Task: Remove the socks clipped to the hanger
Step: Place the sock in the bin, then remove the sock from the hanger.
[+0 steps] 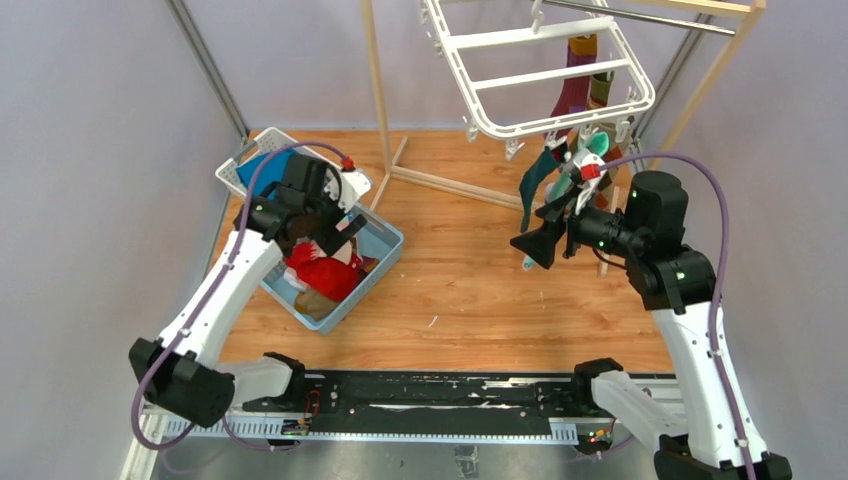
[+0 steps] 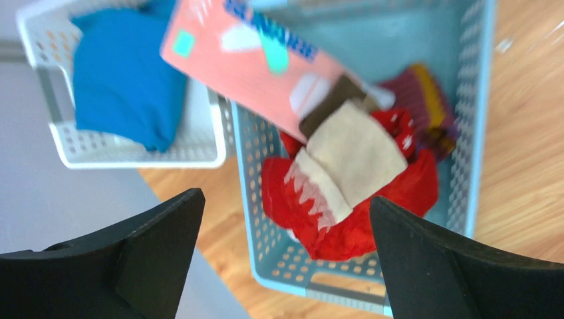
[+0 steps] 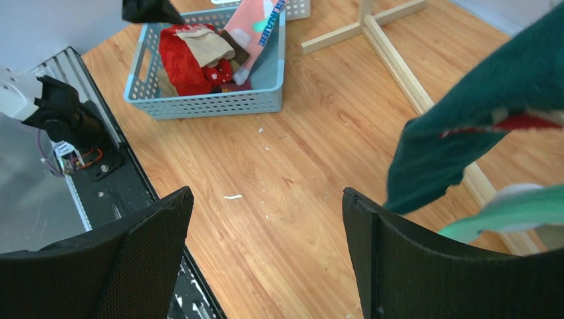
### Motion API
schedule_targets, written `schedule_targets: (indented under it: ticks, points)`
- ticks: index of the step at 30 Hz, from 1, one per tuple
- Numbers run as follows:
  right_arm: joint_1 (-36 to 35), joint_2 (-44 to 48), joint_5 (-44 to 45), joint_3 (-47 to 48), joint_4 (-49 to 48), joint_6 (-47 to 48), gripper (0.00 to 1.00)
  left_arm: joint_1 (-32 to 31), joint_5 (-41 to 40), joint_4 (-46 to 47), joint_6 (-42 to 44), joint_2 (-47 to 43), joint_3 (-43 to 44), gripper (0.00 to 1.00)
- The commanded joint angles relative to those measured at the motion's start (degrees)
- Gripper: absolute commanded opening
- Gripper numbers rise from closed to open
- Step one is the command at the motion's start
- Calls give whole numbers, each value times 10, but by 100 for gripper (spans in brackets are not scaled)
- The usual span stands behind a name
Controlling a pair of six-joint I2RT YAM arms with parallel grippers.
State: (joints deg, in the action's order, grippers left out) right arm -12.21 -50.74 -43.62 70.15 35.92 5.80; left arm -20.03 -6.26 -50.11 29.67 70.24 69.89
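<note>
left gripper (image 2: 286,199) hangs over the blue basket (image 2: 475,100) near the table's (image 1: 470,290) left edge, jaws wide, holding nothing. in the basket lies a red sock (image 2: 346,232); a pink sock (image 2: 253,60), blurred, leans on its rim. the hanger (image 1: 560,75) hangs above the far right corner with a green sock (image 3: 459,133), teal sock (image 3: 512,212) and purple sock (image 1: 575,85) clipped to it. right gripper (image 3: 266,193) sits just beside the green sock, wide and empty.
</note>
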Motion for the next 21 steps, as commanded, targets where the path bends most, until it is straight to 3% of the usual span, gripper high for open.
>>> schedule_targets:
  ticks: [1,5,10,16,21]
  points:
    - [19,42,46,27,61,44,82,-3,160,22,-36,-28,59,100]
    - [42,53,76,42,60,38,82,-78,200,77,-56,-18,84,98]
    - [58,40,127,70,29,20,81,-149,283,234,-111,-12,74,95]
    - [62,9,107,75,-29,1,79,-270,250,359,-138,56,85,90]
    - [77,15,92,59,-33,8,79,-297,244,446,-153,103,98,90]
